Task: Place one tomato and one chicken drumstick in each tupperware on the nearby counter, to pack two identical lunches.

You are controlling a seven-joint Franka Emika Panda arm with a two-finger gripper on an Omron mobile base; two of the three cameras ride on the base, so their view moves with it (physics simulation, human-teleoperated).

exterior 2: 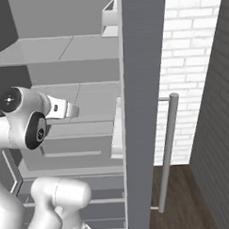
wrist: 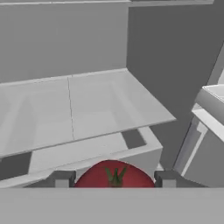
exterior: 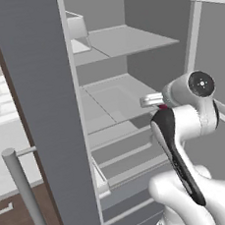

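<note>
Gripper holds a red tomato inside the open fridge.

The fridge door (exterior: 41, 117) stands open at left; beyond it, pale fridge shelves (wrist: 87, 109). The gripper (wrist: 114, 180) is closed on the tomato (wrist: 114, 176), green stem showing, between its finger tips (wrist: 62, 179).

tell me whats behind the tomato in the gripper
In the hand view, behind the tomato held in the gripper lie pale fridge shelves and the grey back wall, both bare. The tomato's lower half is covered, as is anything directly under it.
</note>
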